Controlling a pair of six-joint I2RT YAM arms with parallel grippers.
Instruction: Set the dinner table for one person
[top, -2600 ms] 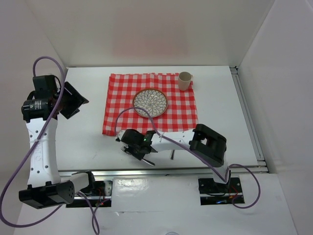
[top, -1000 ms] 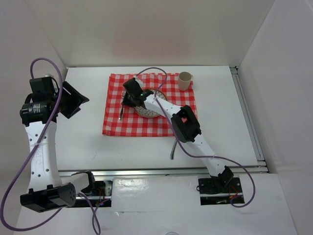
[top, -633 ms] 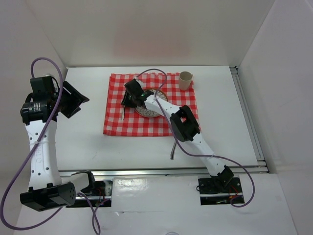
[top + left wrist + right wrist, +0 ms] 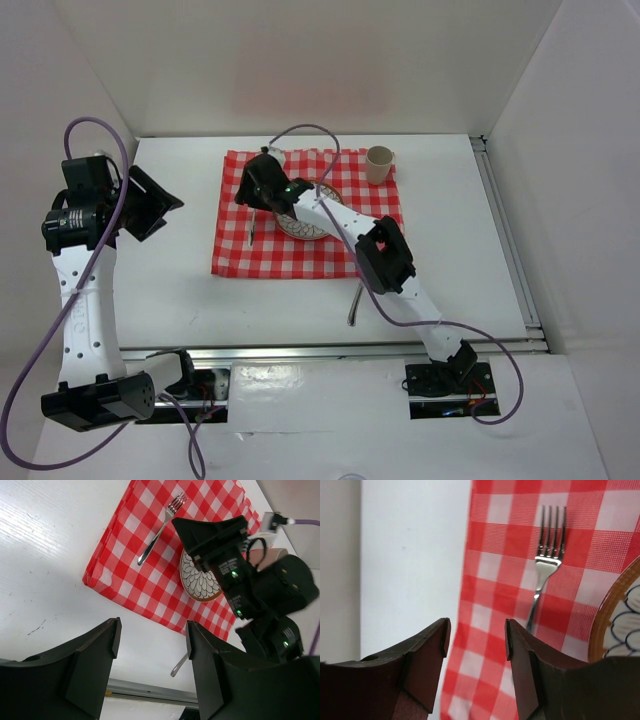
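Observation:
The white dinner table (image 4: pixel 455 255) carries a red-and-white checked cloth (image 4: pixel 365 205). On the cloth lie a patterned plate (image 4: pixel 312 222) with a brown rim and, to its left, a silver fork (image 4: pixel 250 229) with tines pointing away. A beige cup (image 4: pixel 378 164) stands at the cloth's far right corner. My right gripper (image 4: pixel 253 196) hovers open just above the fork (image 4: pixel 546 565), holding nothing. My left gripper (image 4: pixel 157 205) hangs open and empty, raised over the table's left side. From the left wrist the fork (image 4: pixel 159 529) and plate (image 4: pixel 199 582) show beyond the open left gripper (image 4: pixel 152 630).
A metal utensil (image 4: pixel 355 304) lies on the bare table near the front edge, below the cloth; its handle end (image 4: pixel 179 665) shows in the left wrist view. The right arm (image 4: pixel 375 255) stretches diagonally across the cloth and plate. White walls enclose the table.
My right gripper carried the fork from the near edge onto the cloth left of the plate, opened, let it go and drew back slightly. The left arm stayed put.

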